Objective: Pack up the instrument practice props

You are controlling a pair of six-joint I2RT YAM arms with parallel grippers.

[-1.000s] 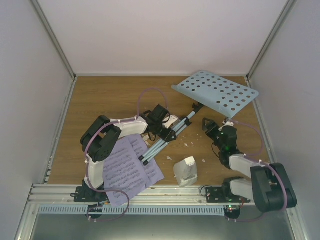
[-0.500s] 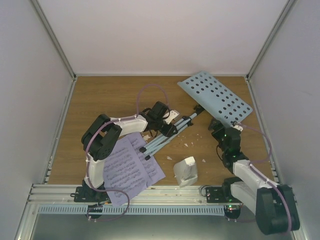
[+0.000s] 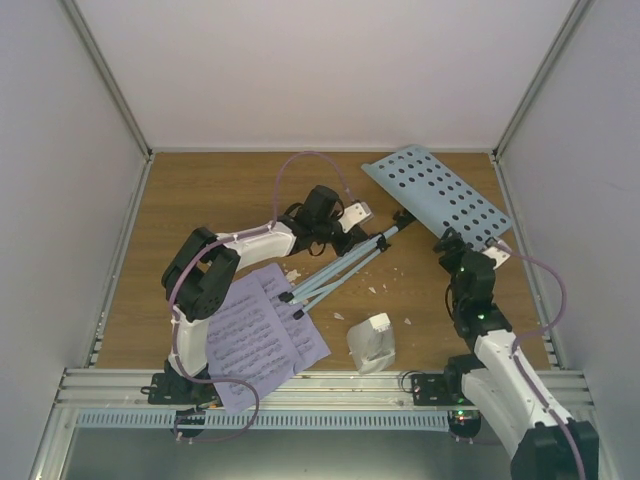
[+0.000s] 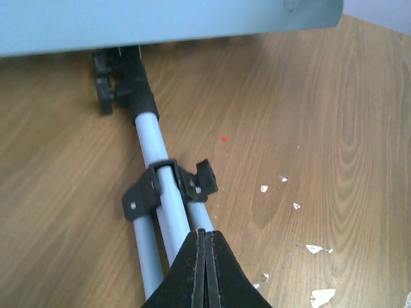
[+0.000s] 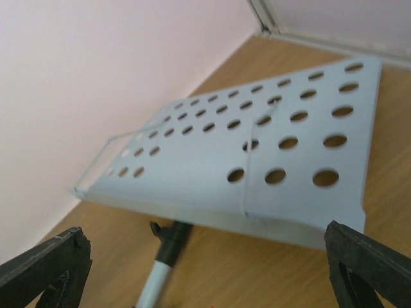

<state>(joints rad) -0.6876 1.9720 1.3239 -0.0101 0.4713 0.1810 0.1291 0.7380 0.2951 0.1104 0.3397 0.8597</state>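
Observation:
The pale-blue music stand lies flat on the table, its hole-punched tray (image 3: 438, 195) at the back right and its folded tripod tubes (image 3: 335, 270) running toward the front left. My left gripper (image 3: 362, 228) is shut with nothing between its fingers, its tip (image 4: 204, 235) just above the tubes (image 4: 153, 144), below the black clamp (image 4: 144, 192). My right gripper (image 3: 448, 242) is wide open and faces the tray's near edge (image 5: 257, 160) without touching it; its fingers (image 5: 48, 266) stand at the frame's sides. The sheet music pages (image 3: 262, 335) and the white metronome (image 3: 372, 342) lie near the front.
Small white crumbs (image 3: 375, 290) are scattered on the wood between the stand and the metronome, and also show beside the tubes (image 4: 318, 248). White walls enclose the table on three sides, and the tray sits close to the right wall (image 5: 77, 77).
My left gripper has shut and moved back and right along the stand. The stand has swung, its tray shifting toward the right wall. My right gripper has opened wider and pulled right.

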